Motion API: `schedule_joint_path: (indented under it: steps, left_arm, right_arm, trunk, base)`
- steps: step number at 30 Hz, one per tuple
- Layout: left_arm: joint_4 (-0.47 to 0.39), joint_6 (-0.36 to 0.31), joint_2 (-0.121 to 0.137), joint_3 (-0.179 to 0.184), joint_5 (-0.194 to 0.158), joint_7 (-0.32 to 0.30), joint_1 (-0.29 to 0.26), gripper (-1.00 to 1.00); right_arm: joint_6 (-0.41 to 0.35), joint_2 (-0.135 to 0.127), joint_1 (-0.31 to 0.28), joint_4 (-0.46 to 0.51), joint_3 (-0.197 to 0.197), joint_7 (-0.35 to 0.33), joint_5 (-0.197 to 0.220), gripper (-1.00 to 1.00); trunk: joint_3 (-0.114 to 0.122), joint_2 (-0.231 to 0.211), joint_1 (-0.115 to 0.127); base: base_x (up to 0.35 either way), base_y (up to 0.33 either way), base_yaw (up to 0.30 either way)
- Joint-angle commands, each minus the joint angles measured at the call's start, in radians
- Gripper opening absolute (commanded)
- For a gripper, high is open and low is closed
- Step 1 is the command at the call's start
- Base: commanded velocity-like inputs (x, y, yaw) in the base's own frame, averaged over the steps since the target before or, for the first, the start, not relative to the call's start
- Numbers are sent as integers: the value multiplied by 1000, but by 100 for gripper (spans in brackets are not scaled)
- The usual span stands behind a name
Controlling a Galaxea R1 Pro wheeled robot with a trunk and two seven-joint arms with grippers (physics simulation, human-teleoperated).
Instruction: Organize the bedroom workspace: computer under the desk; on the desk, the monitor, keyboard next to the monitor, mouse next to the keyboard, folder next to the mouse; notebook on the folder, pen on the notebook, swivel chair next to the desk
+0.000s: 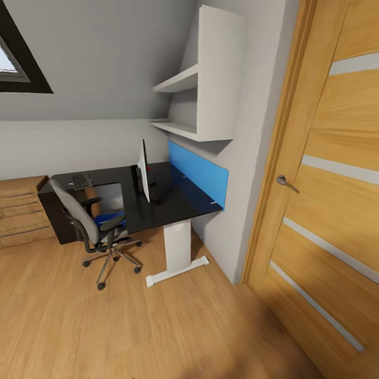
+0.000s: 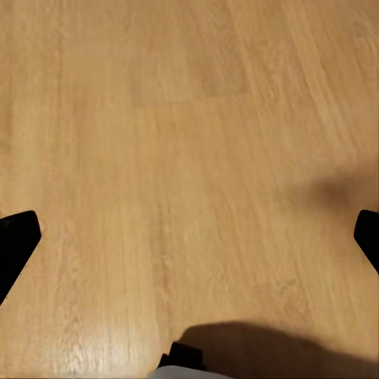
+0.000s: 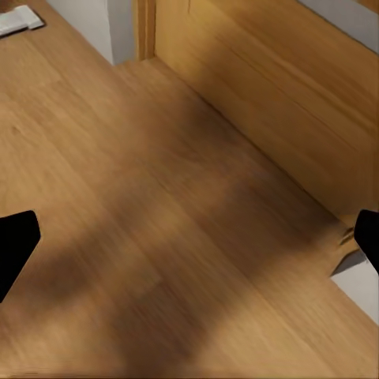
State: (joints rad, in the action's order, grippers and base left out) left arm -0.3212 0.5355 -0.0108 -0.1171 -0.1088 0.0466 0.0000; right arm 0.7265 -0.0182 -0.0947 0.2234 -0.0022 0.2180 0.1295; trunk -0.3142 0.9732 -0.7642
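step: approach; nothing gripped yet, desk (image 1: 173,208) seen across the room from near the door (image 1: 337,173).
monitor (image 1: 142,169): upright on desk, seen edge-on.
keyboard (image 1: 81,181): on desk's far wing, well apart from monitor.
chair (image 1: 87,223): just beside desk, folder (image 1: 111,217) lying on its seat.
mouse, notebook, pen, computer: can't be made out from here.
L claw (image 2: 189,237): wide open, empty, over bare floor (image 2: 189,118).
R claw (image 3: 189,245): wide open, empty, over floor nr door.
next: base to be driven up to chair; folder judged 1st pick, to be lifted flat off seat.
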Motion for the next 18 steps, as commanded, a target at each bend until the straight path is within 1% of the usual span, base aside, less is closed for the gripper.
schedule_joint_path:
  steps: [1,14,15,18]
  left_arm:
    - [-1,1,-1,0,-6,-1,0,100]
    - [-2,7,-4,2,-3,-4,0,100]
    - [-2,7,-6,3,-2,-5,0,100]
    - [-2,7,-22,5,-2,-6,0,100]
  right_arm:
    - [4,0,0,0,0,-2,5,100]
    - [4,2,0,-1,3,-3,4,100]
    - [4,2,0,-1,3,-4,4,100]
    - [4,2,0,-2,7,-9,2,100]
  trunk:
    - [-2,1,0]
    - [-13,1,0]
    - [-14,1,0]
    - [-7,-20,11]
  base:
    - [0,111,236]
    - [0,18,236]
    - [0,1,236]
    - [0,0,234]
